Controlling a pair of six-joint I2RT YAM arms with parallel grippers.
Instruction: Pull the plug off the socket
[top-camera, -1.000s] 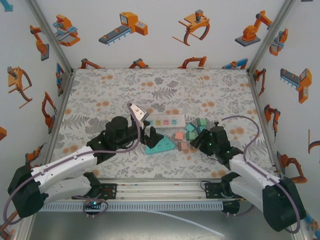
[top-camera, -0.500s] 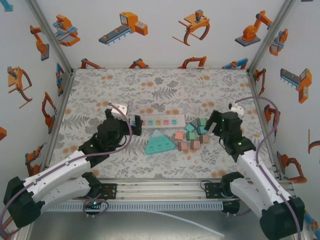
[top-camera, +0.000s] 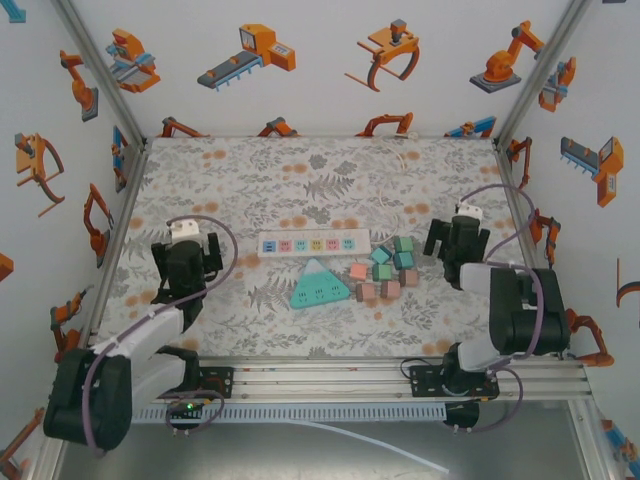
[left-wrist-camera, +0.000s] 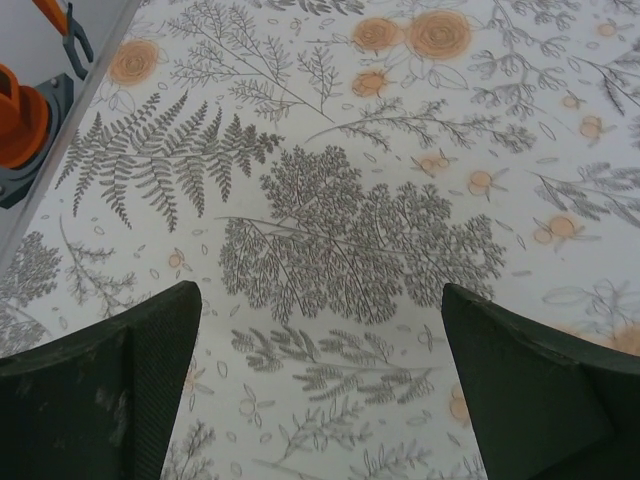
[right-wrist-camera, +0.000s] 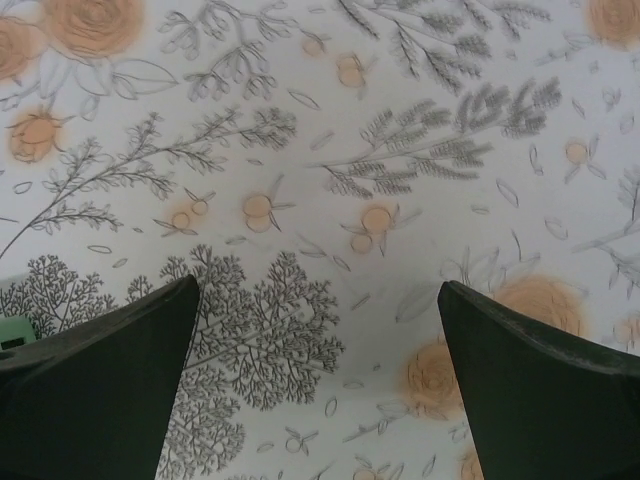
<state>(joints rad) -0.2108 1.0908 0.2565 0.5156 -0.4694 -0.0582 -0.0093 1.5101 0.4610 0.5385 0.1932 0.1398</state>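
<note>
Setting: A floral-patterned worktop (top-camera: 250, 180) seen from above, boxed in by white walls (top-camera: 300, 90) printed with orange robot cartoons. Two arms are bolted at its near edge.

Socket: A white power strip (top-camera: 310, 243) lies flat across the middle of the worktop, its row of coloured outlets facing up. From above, nothing appears to stand in any of them.

Second socket: A teal triangular socket block (top-camera: 320, 286) lies flat just near of the strip, apart from it. It also looks bare.

Plugs: A cluster of small pink and teal plug blocks (top-camera: 382, 270) lies loose just right of the triangle and below the strip's right end. The blocks touch one another and none is seated in a socket. Which one is the task's plug cannot be told.

Left claw: The left claw (left-wrist-camera: 320, 300) is spread wide and holds nothing, with only leaf pattern between its dark fingers. Its arm is folded at the left side, well apart from the strip.

Right claw: The right claw (right-wrist-camera: 318, 290) is also spread wide and empty, over bare pattern at the right, near the plug cluster but not touching it. A sliver of green at the left edge of its view is probably one of those blocks.

Why placed so: Both arms are still moving, clear of the sockets, claws slack because nothing needs holding.

Task progress: With the plugs lying loose on the worktop, the pull looks done.
</note>
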